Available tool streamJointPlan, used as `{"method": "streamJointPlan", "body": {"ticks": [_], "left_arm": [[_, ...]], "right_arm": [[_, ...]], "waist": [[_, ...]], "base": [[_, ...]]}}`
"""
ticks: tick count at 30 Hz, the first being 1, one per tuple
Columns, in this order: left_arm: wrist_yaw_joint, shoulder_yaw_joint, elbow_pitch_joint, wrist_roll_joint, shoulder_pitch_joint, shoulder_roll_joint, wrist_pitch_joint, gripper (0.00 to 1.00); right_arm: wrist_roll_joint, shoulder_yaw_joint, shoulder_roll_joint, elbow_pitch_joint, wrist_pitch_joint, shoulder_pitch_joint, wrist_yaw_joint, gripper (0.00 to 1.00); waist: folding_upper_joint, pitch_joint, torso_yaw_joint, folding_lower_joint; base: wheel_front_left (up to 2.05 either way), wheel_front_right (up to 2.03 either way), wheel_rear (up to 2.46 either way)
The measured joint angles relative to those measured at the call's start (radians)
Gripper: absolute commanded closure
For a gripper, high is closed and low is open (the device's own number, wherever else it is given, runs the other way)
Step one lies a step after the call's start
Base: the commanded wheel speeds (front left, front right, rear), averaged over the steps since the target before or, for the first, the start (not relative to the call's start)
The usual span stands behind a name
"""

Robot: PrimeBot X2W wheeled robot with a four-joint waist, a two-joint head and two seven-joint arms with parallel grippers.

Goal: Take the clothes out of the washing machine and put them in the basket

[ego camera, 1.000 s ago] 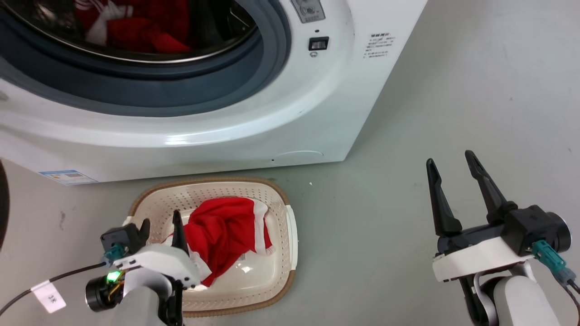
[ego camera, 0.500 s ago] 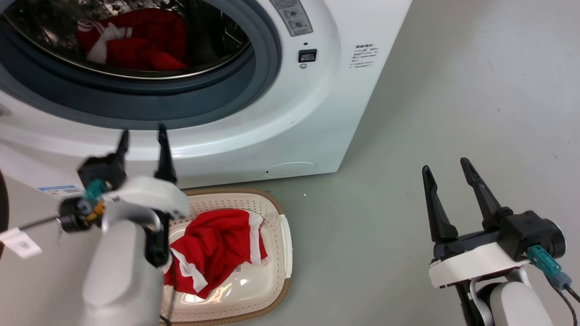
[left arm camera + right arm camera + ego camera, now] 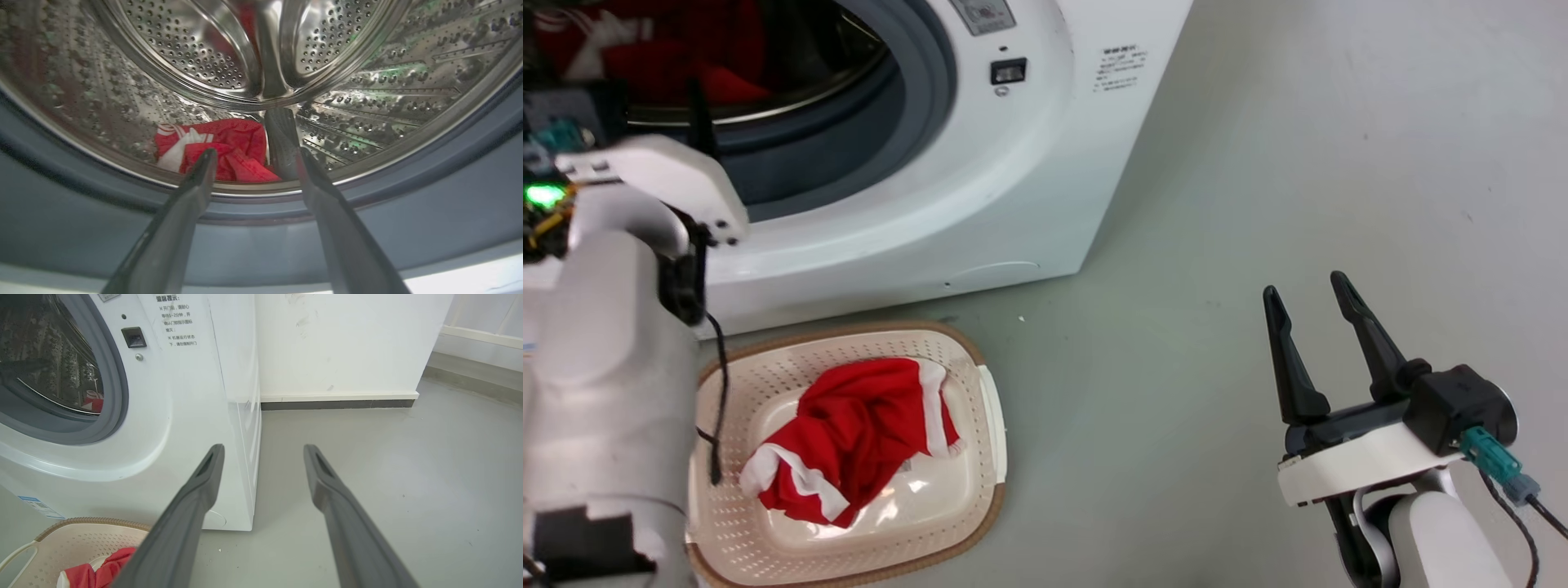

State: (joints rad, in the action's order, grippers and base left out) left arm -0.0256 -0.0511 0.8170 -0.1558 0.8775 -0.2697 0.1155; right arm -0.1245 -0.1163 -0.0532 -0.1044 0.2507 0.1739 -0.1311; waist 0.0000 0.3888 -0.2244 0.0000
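While the left arm's pale forearm (image 3: 605, 367) stands upright at the left of the head view, the left gripper (image 3: 257, 152) is aimed into the porthole of the washing machine (image 3: 980, 188), jaws released and empty, tips seen against the grey door seal (image 3: 408, 204) and the lip of the steel drum (image 3: 196, 49). The right gripper (image 3: 1304, 286) hovers over the grey floor (image 3: 1176, 351), well apart from the machine on its right side, fingers pointing up the head view, jaws likewise spread and holding nothing. A green light (image 3: 543, 194) glows at the left wrist.

Writing: a printed notice (image 3: 176, 320) of several lines of Chinese characters sits beside the black latch socket (image 3: 133, 337), too small to read with certainty; a blue-edged sticker (image 3: 39, 506) low on the front is illegible.

Clothes: a striped garment (image 3: 229, 143), red with white bands, lies crumpled on the drum bottom just behind the lip, its long axis across the opening. A trimmed garment (image 3: 858, 425), red with white edging, lies in the basket (image 3: 992, 425), stretched diagonally from far right to near left. The basket stands on the floor just before the machine
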Motion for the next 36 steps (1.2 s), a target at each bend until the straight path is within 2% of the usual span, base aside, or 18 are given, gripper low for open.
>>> {"method": "streamJointPlan", "body": {"ticks": [9, 16, 27, 36], "left_arm": [[0.000, 0.029, 0.149, 0.032, 0.199, -0.093, -0.113, 0.00], [0.004, 0.085, 0.186, 0.088, 0.329, -0.160, -0.223, 0.00], [0.017, 0.139, 0.167, 0.149, 0.502, -0.277, -0.443, 0.00], [0.028, 0.151, 0.074, 0.160, 0.533, -0.323, -0.664, 0.00]], "right_arm": [[-0.051, -0.043, 0.001, -0.030, 0.010, 0.052, 0.000, 0.00], [-0.088, -0.077, 0.001, -0.020, 0.012, 0.090, 0.000, 0.00], [-0.123, -0.130, 0.001, -0.002, 0.012, 0.125, 0.000, 0.00], [-0.141, -0.174, 0.001, 0.021, 0.012, 0.128, 0.000, 0.00]], "waist": [[0.0000, 0.096, -0.059, 0.0001], [0.0000, 0.177, -0.106, 0.0001], [0.0000, 0.305, -0.177, 0.0002], [0.0000, 0.379, -0.230, 0.0001]], "base": [[0.00, 0.00, 0.00], [0.00, 0.00, 0.00], [0.00, 0.00, 0.00], [0.00, 0.00, 0.00]]}}
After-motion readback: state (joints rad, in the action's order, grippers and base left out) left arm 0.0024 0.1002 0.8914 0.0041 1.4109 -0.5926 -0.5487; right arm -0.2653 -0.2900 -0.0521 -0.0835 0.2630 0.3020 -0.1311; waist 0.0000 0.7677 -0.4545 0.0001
